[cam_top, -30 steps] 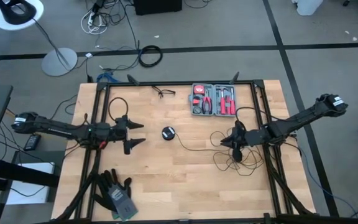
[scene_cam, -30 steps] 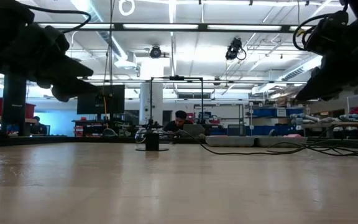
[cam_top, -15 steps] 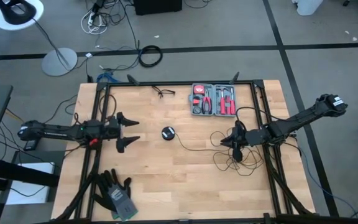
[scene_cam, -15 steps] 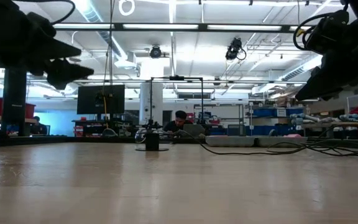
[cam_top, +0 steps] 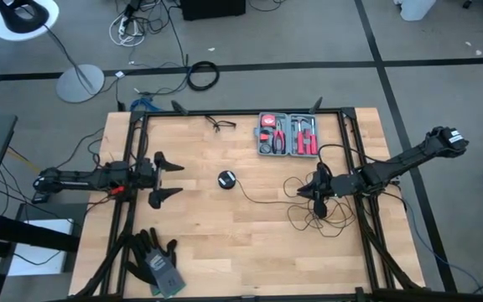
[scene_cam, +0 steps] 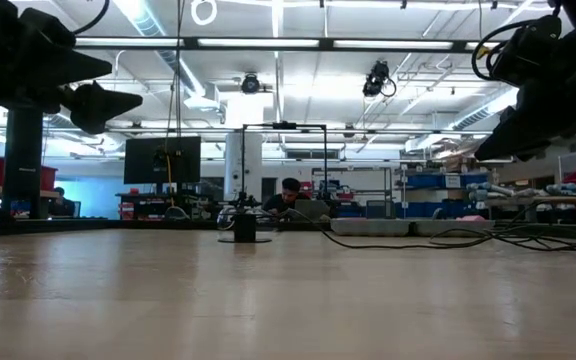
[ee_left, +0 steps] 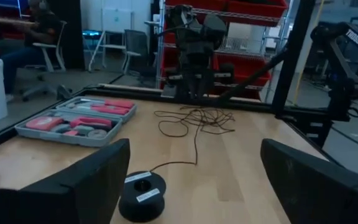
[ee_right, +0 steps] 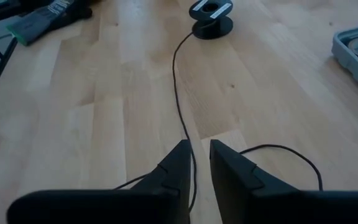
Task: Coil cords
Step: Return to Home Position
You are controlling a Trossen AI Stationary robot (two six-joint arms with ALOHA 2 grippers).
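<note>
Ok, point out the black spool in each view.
High: spool at the centre of the table.
Low: middle of the picture, far back.
Left wrist: close ahead, between the left gripper and its spread fingers.
Right wrist: far ahead, ending the thin black cord.
Shared landmark: that cord, trailing from it.

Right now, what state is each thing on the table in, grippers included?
black cable: uncoiled, in loose loops
spool: upright, unheld
tool case: open, tools inside
gloves: lying loose, unheld
left gripper: open, empty
right gripper: shut on the black cable
</note>
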